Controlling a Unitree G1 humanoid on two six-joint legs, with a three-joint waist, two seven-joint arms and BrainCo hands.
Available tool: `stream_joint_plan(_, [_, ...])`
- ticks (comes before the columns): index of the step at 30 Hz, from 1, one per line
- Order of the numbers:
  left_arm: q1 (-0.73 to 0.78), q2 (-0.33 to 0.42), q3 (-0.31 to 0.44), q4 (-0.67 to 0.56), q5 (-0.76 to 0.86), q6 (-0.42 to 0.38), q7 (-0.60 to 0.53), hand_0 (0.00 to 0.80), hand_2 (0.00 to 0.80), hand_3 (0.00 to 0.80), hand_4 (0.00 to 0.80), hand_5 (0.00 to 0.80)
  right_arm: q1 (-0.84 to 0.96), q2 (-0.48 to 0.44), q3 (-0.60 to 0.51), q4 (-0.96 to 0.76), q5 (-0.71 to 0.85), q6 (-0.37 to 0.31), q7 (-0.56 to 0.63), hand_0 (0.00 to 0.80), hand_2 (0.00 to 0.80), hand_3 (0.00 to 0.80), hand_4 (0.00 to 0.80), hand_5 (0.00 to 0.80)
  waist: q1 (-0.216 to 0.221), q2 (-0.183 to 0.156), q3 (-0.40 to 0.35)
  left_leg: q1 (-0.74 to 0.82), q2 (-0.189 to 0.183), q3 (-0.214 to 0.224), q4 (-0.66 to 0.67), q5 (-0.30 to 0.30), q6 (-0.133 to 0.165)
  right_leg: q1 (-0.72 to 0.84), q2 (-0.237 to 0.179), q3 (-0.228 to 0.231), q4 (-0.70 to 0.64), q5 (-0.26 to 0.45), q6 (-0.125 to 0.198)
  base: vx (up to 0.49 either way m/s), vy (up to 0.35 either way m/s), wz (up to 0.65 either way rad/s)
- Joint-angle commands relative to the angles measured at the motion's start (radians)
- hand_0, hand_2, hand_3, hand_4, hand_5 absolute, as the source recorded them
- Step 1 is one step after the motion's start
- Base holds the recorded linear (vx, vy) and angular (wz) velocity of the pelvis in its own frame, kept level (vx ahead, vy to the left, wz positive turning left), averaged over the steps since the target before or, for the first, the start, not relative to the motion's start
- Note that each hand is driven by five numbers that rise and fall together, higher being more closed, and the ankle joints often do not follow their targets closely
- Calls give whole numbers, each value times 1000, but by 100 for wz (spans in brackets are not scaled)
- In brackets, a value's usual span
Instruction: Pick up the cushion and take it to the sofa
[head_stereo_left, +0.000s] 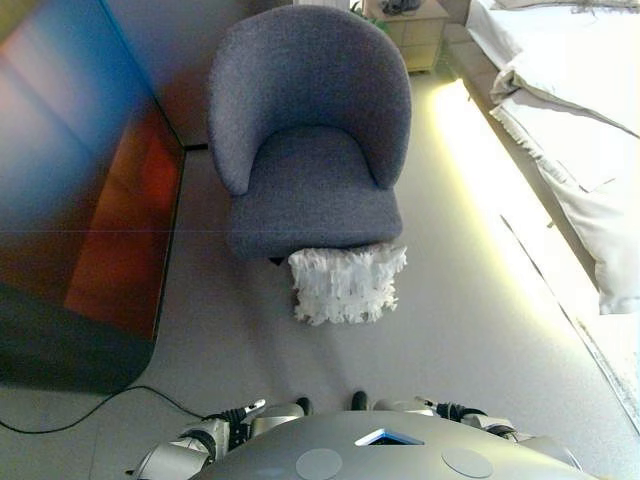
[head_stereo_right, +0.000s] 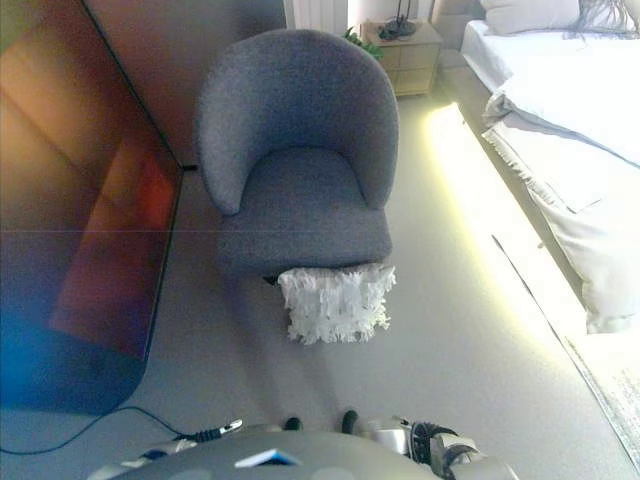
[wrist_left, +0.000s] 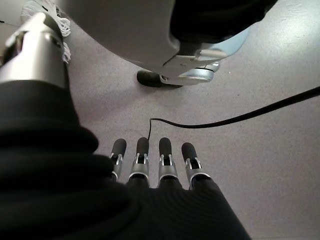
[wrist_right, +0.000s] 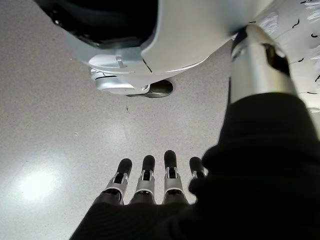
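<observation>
A white shaggy cushion (head_stereo_left: 346, 283) lies on the grey floor, leaning against the front edge of a grey round-backed armchair (head_stereo_left: 310, 140). It also shows in the right eye view (head_stereo_right: 336, 301). Both hands hang low at my sides, far from the cushion. My left hand (wrist_left: 150, 165) has straight fingers pointing at the bare floor and holds nothing. My right hand (wrist_right: 150, 175) is the same, with straight fingers over the floor. A corner of the cushion (wrist_left: 50, 15) shows in the left wrist view.
A large dark screen panel (head_stereo_left: 80, 190) stands at the left. A bed with white bedding (head_stereo_left: 570, 110) runs along the right. A wooden bedside cabinet (head_stereo_left: 415, 30) stands behind the chair. Grey floor lies between me and the cushion.
</observation>
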Motion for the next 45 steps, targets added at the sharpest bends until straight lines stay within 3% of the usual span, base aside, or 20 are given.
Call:
stream_joint_plan(1, [-36, -37, 16, 54, -4, -11, 10, 0, 0, 0, 0, 0, -41, 3, -8, 49, -17, -2, 1, 0, 0, 0, 0, 0, 19, -30, 1, -24, -5, 44, -2, 15, 19, -19, -69, -11, 1, 36, 90, 0, 0, 0])
stream_joint_plan(7, [-23, -27, 56, 64, -10, -18, -19, 0, 0, 0, 0, 0, -41, 4, -9, 51, -58, -10, 5, 0, 0, 0, 0, 0, 41, -37, 5, -5, -4, 86, -2, 1, 24, 1, -87, -74, 1, 30, 98, 11, 28, -8])
stream_joint_plan(12, [-33, -24, 52, 74, 10, -13, -14, 0, 0, 0, 0, 0, -34, 10, -4, 52, -57, -17, 13, 0, 0, 0, 0, 0, 43, -39, -1, -9, -7, 76, -2, -4, 28, 5, -85, -73, 1, 25, 98, -9, -25, -13])
stream_joint_plan(23, [-43, -32, 26, 68, -10, 12, 4, 0, 0, 0, 0, 0, -40, 9, 6, 56, -52, -14, -2, 0, 0, 0, 0, 0, 30, -32, 7, -14, -14, 44, -2, 0, 31, 1, -72, -38, 1, 26, 91, 4, 2, 5])
stream_joint_plan(38, [-54, -27, 28, 62, -9, 21, 47, 0, 0, 0, 0, 0, -40, 11, 18, 51, -55, -9, 8, 0, 0, 0, 0, 0, 27, -52, 10, 7, -5, 12, 6, 0, 34, 12, -29, 14, 12, 7, 62, 29, -70, 1])
stream_joint_plan(42, [-56, -26, 52, 54, -33, 14, 88, 0, 0, 0, 0, 0, -60, 5, 27, 46, -50, -3, 9, 0, 0, 0, 0, 0, 38, -86, 34, -70, 15, 38, 219, -52, 25, -9, -37, 13, 39, 9, 39, -34, -198, 1])
stream_joint_plan(45, [-50, -29, 67, 54, -19, 7, 63, 0, 0, 0, 0, 0, -79, -5, 38, 39, -33, 8, 5, 0, 0, 0, 0, 0, 51, -106, 74, -242, 42, 52, 519, 0, 38, -26, -22, 36, 79, 10, 2, -62, -222, -7])
